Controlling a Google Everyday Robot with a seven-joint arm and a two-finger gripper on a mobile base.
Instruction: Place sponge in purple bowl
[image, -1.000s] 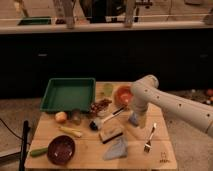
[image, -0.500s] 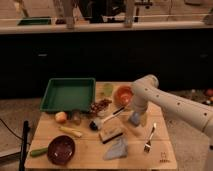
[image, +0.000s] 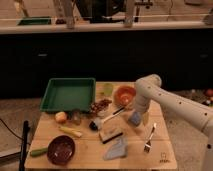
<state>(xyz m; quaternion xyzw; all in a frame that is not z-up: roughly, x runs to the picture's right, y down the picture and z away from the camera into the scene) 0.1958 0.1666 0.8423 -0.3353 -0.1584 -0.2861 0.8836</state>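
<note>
Hanging at the sponge (image: 134, 118) beside the orange bowl (image: 124, 95), the jaws are obscured, grip unclear.

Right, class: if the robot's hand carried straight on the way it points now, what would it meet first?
The hand, near the orange bowl, points down; first in line is the blue-grey sponge directly under it, then the table. Whether they touch is unclear.

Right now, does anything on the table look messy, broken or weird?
Nothing looks spilled or broken. The small blue-grey sponge block is right at the robot's gripper, across the wooden table from the round dark purple bowl.
</note>
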